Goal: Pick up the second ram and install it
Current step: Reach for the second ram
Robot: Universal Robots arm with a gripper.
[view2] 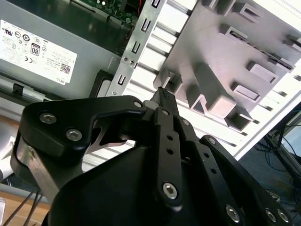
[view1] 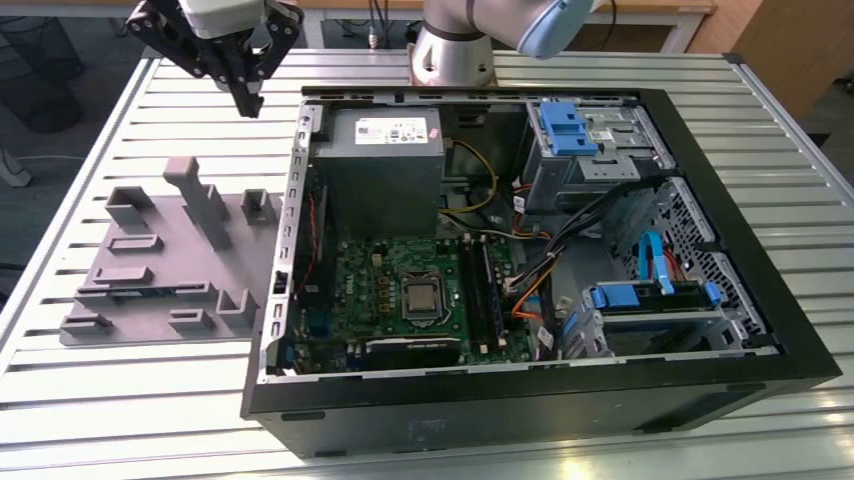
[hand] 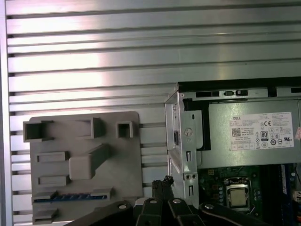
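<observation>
1. While poised above the slatted table (view1: 80, 150), clamped on nothing: gripper (view1: 250, 108), one; jaws pressed together, tips pointing down, empty.
2. Beneath and beside the tips, on the exterior view's left of the case: grey holder tray (view1: 174, 260), one, flat on the table, apart from the gripper.
3. Standing on edge in a long slot of that tray: second ram (hand: 70, 197), one counted, logged as a thin blue-green strip in the first wrist view; not touched by the gripper.
4. Handling, by judgement: light, stiff, thin; likely brittle if bent or twisted; chips and contact edge delicate, faces smooth enough to slip. Best point of hold: across the two flat faces, near the middle of the exposed long edge, clear of the contacts.
5. On the exterior view's right of the tray: computer case (view1: 534, 400), one, side panel off. Inside: motherboard (view1: 387, 290), one; power supply (view1: 380, 160), one; long black memory slots (view1: 483, 290) beside the processor socket, number and occupancy not clear.
6. Behind the case: arm base (view1: 451, 55), one.
</observation>
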